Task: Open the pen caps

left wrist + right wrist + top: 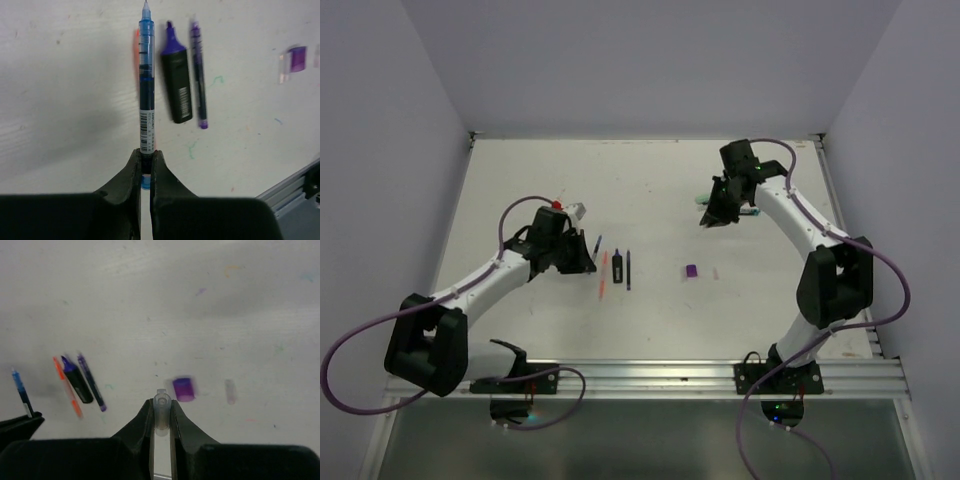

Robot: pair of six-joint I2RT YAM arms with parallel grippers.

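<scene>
Blue ink shows in the blue pen, and its tip is bare, so I judge this one is already uncapped. My left gripper is clamped on the pen's back end. That leaves the barrel and tip sticking out free above the table. My right gripper pinches a clear cap between its fingers, end-on to the wrist camera. I take it for this pen's cap, though I can't prove it.

The top view shows my two arms well apart, so pen and cap are fully separated. On the table the orange pen, highlighter and purple pen lie side by side, and the highlighter's purple tip is exposed. A purple cap and a pale cap lie apart from them, toward my right arm's side. Pens sit in one group and caps in another. I reckon what I hold should go down the same way, each with its kind.
</scene>
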